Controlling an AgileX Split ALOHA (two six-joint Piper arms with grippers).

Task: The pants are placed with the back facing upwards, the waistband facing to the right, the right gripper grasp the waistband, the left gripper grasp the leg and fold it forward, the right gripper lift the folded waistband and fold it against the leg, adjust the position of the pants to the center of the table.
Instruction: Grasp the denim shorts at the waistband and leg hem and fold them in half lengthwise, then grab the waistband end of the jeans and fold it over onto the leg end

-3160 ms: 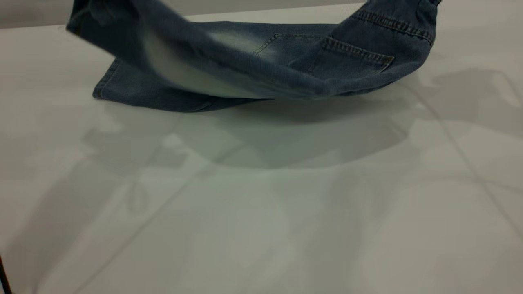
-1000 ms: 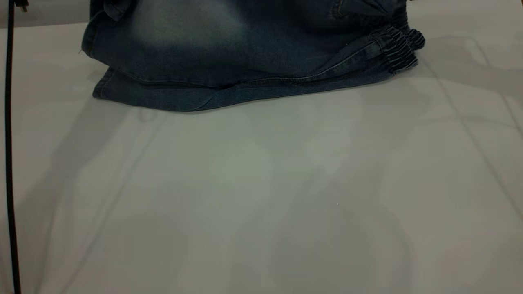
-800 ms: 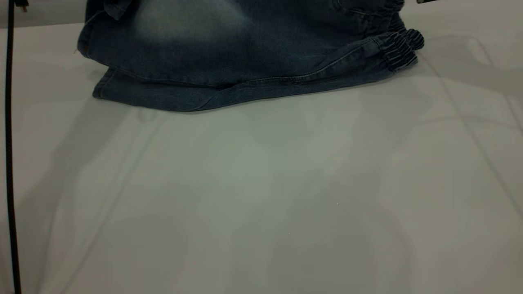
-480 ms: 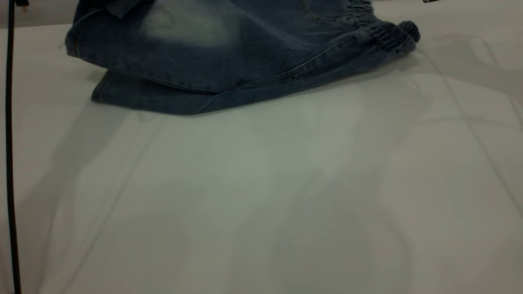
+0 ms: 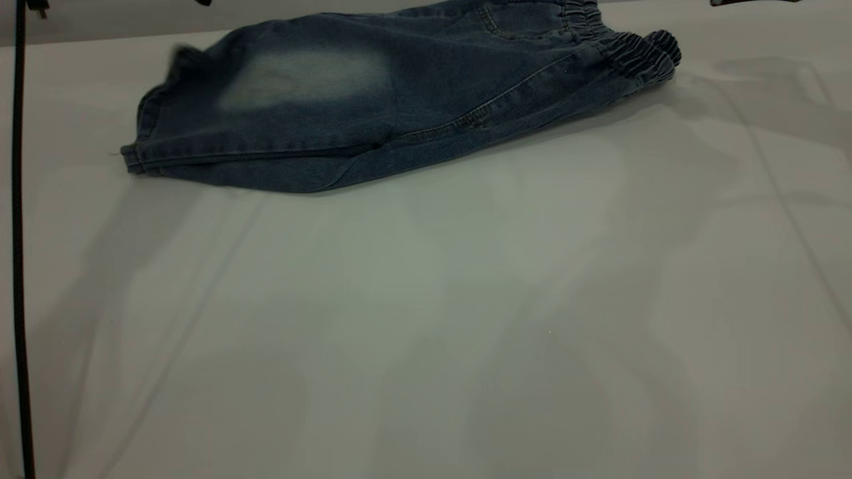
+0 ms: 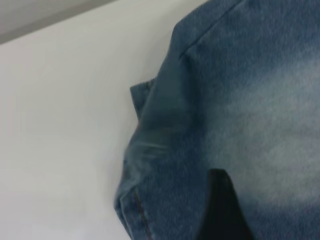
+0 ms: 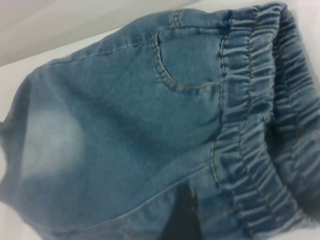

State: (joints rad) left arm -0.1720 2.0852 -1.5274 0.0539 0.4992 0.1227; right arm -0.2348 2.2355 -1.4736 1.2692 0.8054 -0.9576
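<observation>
I am looking down on one pair of pants (image 5: pixel 373 100), folded lengthwise and lying flat at the far side of the table (image 5: pixel 426 319); one gathered waistband (image 5: pixel 632 50) is sitting at the right end, and one stacked pair of leg hems (image 5: pixel 143 156) is pointing left; one pale faded patch is showing on top; in my left wrist view one dark fingertip (image 6: pixel 222 210) is hovering over the denim (image 6: pixel 240 100), and in my right wrist view one dark fingertip (image 7: pixel 182 212) is hanging near the ruched band (image 7: pixel 255 125); whether either pair is spread or closed I cannot tell; the whole near half of the table is lying open.
</observation>
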